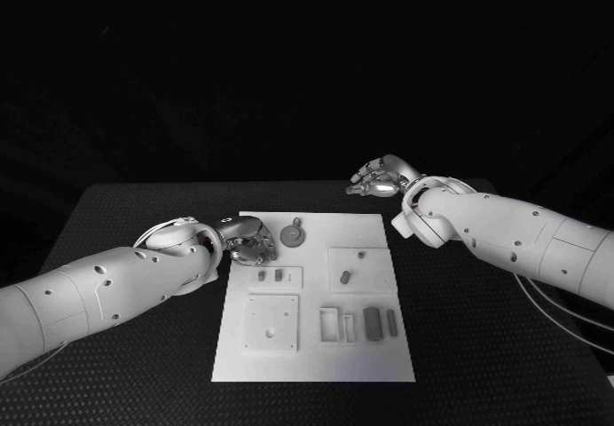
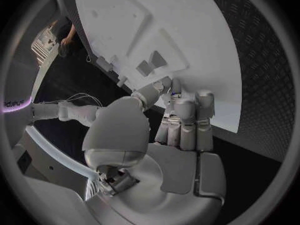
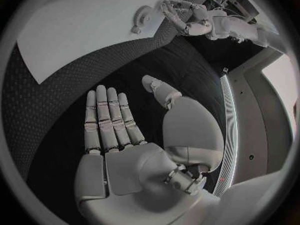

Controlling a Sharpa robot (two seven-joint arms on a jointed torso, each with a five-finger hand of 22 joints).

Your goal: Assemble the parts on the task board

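Silver right hand (image 3: 125,135) flat, released; left hand (image 1: 243,244) at task board (image 1: 384,355) edge, grasp unclear.

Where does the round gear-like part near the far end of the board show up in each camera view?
Head view: the round part lies on the board near its far edge, just right of the left hand.
Left wrist view: I cannot make it out there.
Right wrist view: it sits at the board's edge, beside the left hand's fingers.
Shared landmark: the left hand next to it.
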